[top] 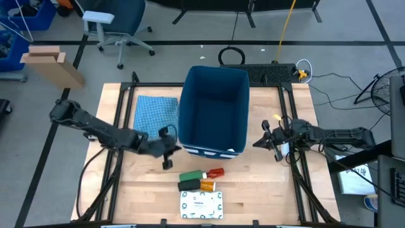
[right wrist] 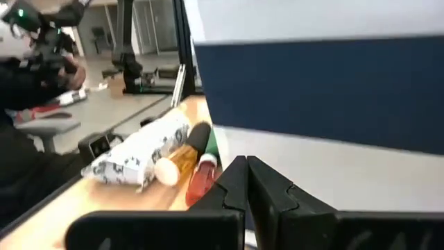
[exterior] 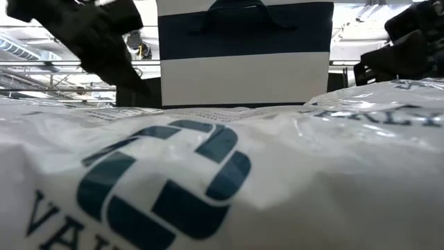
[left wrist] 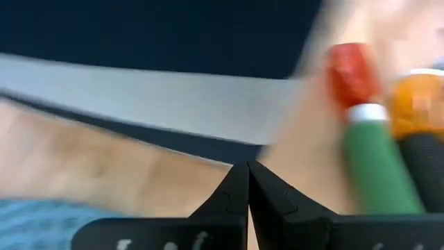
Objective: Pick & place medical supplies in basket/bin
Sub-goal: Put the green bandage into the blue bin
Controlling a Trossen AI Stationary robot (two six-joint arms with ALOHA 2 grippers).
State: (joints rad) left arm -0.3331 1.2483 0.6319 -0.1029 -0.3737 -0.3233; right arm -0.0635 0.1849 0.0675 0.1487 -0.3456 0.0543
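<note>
The white packet (exterior: 222,173) lay nearest the low camera, its crinkled face and green print filling most of that view. From above, the packet (top: 201,204) sat flat at the front of the table (top: 266,190), with the dark bottle (top: 195,185) touching its far edge. The green cylinder (top: 190,176) and red tube (top: 215,172) lay just beyond, end to end, near the striped short side of the bin (top: 214,104). No supply could be seen inside the bin.

The left gripper (top: 168,152) stood just beside the bin's near left corner, fingers (left wrist: 236,191) pressed together and holding nothing. The right gripper (top: 264,140) hung near the bin's right side, likewise closed and empty. A blue cloth (top: 155,113) lay left of the bin.

Assessment of handling: the packet appeared light, soft and slippery; a pinch on one edge or corner would serve better than a grasp across its flat face. The bottle, cylinder and tube appeared rigid and light but liable to roll; each should be taken across its middle, jaws square to its length. Their closeness left little room for fingers between them, so the cylinder, on the left gripper's side, seemed the easiest first pick.
</note>
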